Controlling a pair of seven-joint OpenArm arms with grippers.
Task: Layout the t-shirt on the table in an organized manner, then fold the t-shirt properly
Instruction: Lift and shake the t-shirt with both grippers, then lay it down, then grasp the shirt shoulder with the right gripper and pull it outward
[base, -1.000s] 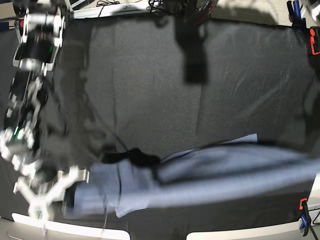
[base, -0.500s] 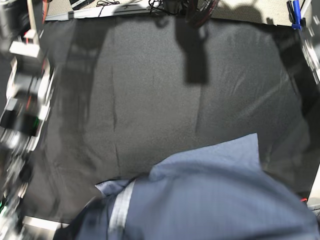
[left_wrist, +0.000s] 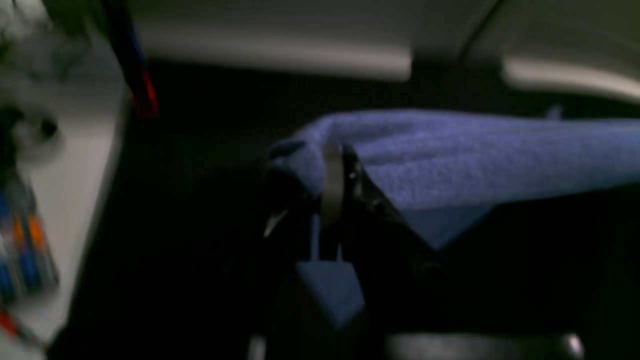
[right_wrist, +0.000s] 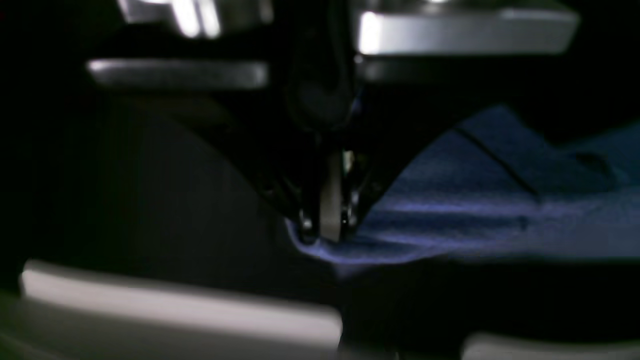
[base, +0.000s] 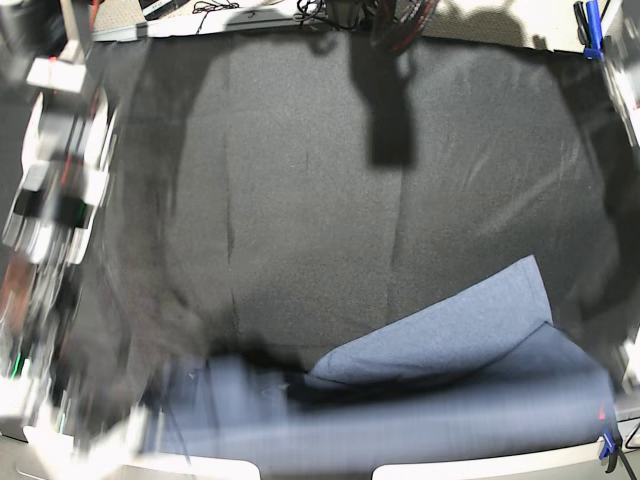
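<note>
Left wrist: left hand (left_wrist: 332, 200) clamped on shirt (left_wrist: 450, 160) edge; thin pinch, could slip under tension.
Right wrist: right hand (right_wrist: 330, 220) pinching hem likewise.
Base: shirt stretched between both hands at 6 o'clock, above tabletop (base: 320, 180); may land folded over.

base: overhead, looks down on the whole table (base: 300, 150), far | left wrist: low, close behind its closed jaws, faces along the cloth toward the light rim | right wrist: low, close, dim and blurred, same kind of angle | shared: all three catch the t-shirt (base: 450, 400) (left_wrist: 475, 155) (right_wrist: 475, 200) at the near edge
</note>
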